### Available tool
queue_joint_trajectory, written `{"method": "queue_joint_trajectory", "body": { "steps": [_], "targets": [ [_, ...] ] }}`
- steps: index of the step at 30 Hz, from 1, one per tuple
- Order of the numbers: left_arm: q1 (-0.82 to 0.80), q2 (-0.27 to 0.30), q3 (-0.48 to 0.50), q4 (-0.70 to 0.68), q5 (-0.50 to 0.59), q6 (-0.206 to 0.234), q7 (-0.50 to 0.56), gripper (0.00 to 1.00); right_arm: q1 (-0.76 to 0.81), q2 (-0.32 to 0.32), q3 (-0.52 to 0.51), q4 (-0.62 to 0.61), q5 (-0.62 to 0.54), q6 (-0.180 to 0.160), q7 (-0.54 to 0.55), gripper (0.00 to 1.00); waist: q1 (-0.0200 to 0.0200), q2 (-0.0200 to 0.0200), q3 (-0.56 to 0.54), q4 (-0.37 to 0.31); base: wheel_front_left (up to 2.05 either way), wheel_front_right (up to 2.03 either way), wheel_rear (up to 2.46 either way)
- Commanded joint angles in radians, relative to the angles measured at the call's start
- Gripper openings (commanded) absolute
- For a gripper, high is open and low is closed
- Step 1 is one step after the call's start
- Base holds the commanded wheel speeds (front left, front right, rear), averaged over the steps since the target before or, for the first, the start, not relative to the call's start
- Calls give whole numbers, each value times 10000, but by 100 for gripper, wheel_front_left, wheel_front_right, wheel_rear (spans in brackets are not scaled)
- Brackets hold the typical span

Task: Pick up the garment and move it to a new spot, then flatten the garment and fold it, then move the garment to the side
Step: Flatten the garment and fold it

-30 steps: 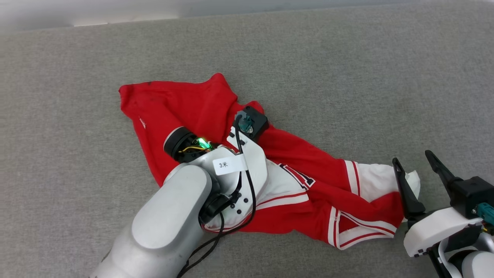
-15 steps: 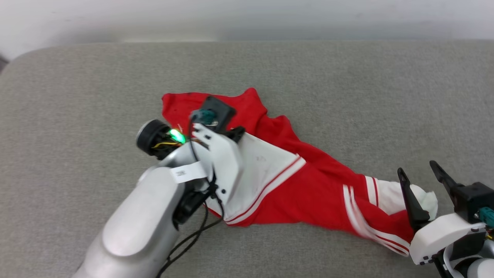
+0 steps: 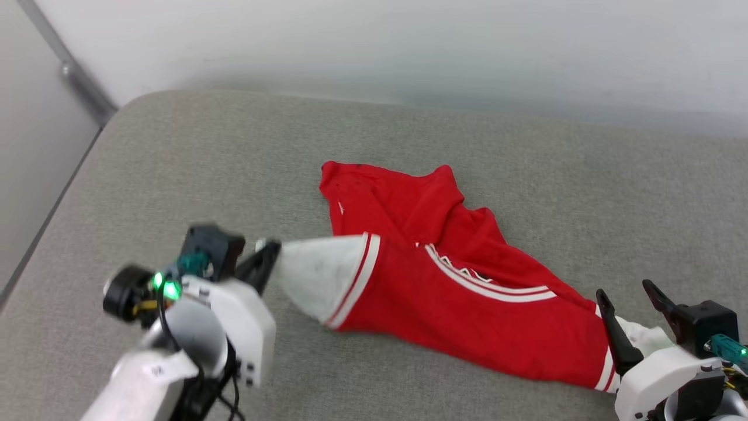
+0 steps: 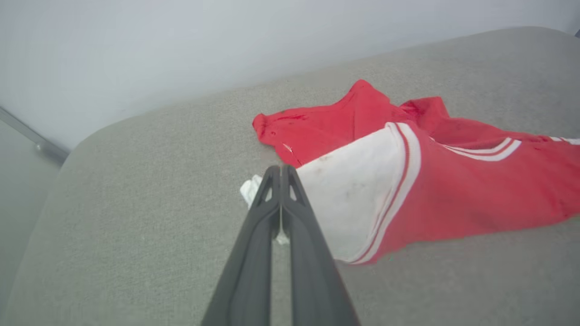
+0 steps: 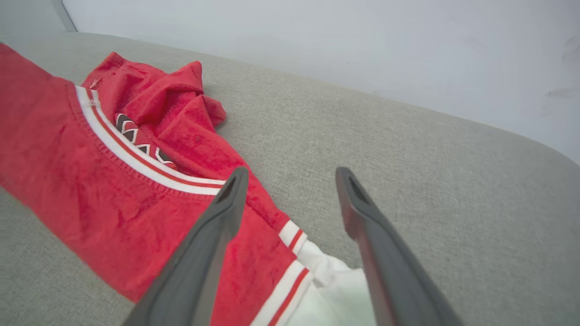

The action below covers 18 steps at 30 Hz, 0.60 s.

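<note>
the red t-shirt (image 3: 467, 316) lies crumpled and stretched out across the middle of a grey fabric cushion (image 3: 175, 175), running from the left gripper (image 3: 270, 252) to the right gripper (image 3: 624, 289). the left gripper's two dark fingers are pressed together and pinch the edge of one white sleeve (image 3: 318, 275), which is pulled into a point towards them (in the left wrist view a scrap of white cloth pokes out beside the closed tips (image 4: 281, 174)). red-and-white trim bands that sleeve where it meets the red body (image 4: 453, 199). the far part of the shirt is bunched into folds, with a strip of lettering showing under a striped edge (image 5: 136, 136). the right gripper's fingers are spread wide (image 5: 292, 174) over the shirt's opposite end, with the other sleeve (image 5: 335, 290) lying between them; whether they touch it, i cannot tell. a pale wall (image 3: 409, 47) stands behind the cushion.
</note>
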Motion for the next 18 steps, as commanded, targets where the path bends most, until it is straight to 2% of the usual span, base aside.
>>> {"method": "queue_joint_trajectory", "body": {
  "steps": [1, 7, 10, 13, 18],
  "targets": [
    [534, 104, -10, -146, -176, 24, 62, 0, 110, 47, -5, 37, -4, -3, 24, 100, 0, 0, -112, 142, 0, 0, 0],
    [2174, 446, -579, -171, -507, -252, 390, 0, 142, 57, 35, 146, 45, -3, 92, 100, 0, 0, -160, 215, 0, 0, 0],
    [2742, 486, -1139, 122, -622, -585, 671, 0, 173, 25, 0, 251, 31, -3, 128, 100, 0, 0, -201, 250, 0, 0, 0],
    [2979, 558, -1625, 693, -682, -905, 1019, 0, 184, 19, 32, 359, 10, -3, 146, 100, 0, 0, -296, 226, 0, 0, 0],
    [2787, 568, -1918, 1673, -609, -1137, 991, 0, 216, 53, 87, 492, 33, -3, 183, 100, 0, 0, -445, 127, 0, 0, 0]
  ]
}}
